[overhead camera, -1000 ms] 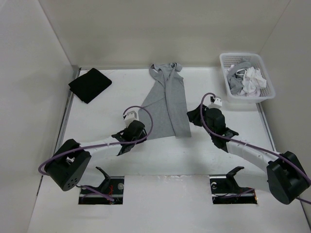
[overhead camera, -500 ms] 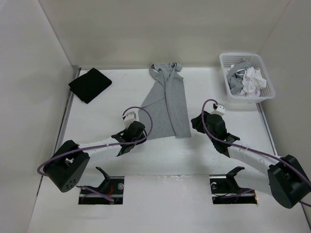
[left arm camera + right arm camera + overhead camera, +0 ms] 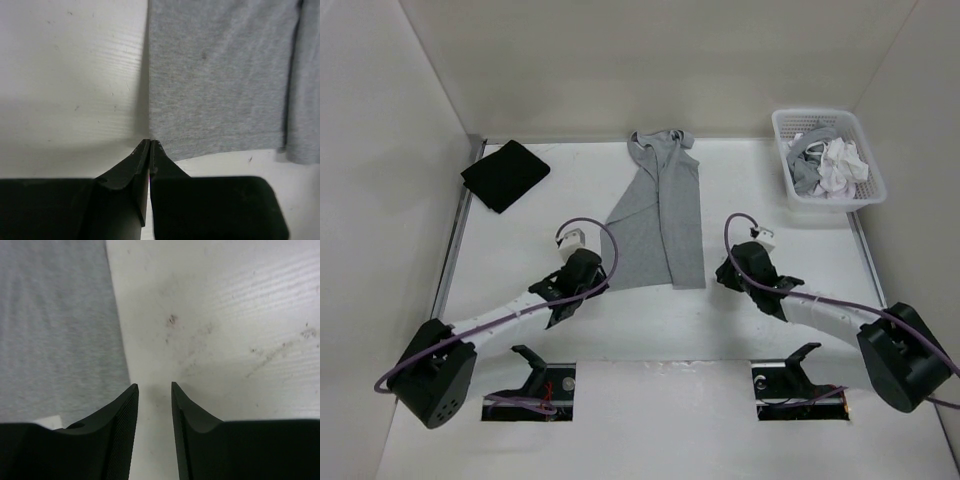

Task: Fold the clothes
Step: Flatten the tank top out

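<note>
Left gripper (image 3: 150, 144) jaws are closed on a hem corner of the grey garment (image 3: 220, 75). The right gripper (image 3: 154, 386), jaws apart, should pinch the other corner.

You have a black cloth square (image 3: 505, 175) lying flat at the far left of the white counter (image 3: 650, 320), close to the left wall. At the far right corner stands a white slatted basket (image 3: 827, 207), holding crumpled white garments (image 3: 840, 165) with a grey piece (image 3: 802, 178) beside them. In your right wrist view, small dark smudges (image 3: 172, 320) mark the counter surface.
</note>
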`<action>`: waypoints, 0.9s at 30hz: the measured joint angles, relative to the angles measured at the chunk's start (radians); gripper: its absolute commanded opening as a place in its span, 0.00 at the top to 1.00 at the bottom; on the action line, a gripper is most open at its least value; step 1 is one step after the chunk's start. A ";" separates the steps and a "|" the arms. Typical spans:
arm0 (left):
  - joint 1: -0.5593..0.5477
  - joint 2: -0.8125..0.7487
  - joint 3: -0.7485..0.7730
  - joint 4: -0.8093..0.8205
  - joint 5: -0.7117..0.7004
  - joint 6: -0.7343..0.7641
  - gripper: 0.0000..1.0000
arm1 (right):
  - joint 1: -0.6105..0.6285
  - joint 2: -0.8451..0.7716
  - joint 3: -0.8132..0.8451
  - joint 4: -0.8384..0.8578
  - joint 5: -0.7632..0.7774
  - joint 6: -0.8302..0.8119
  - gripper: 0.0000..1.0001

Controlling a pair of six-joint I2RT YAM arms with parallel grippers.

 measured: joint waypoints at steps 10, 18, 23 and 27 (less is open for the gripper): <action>0.037 -0.050 -0.043 0.045 0.055 0.017 1.00 | 0.130 0.057 0.035 -0.117 -0.008 0.057 0.58; 0.037 -0.023 -0.058 0.087 0.082 0.026 1.00 | 0.138 0.116 0.072 -0.127 -0.016 0.069 0.67; 0.037 -0.019 -0.058 0.097 0.095 0.030 1.00 | 0.145 0.126 0.076 -0.126 -0.035 0.070 0.69; 0.039 -0.019 -0.058 0.103 0.096 0.031 1.00 | 0.146 0.148 0.094 -0.120 -0.060 0.069 0.73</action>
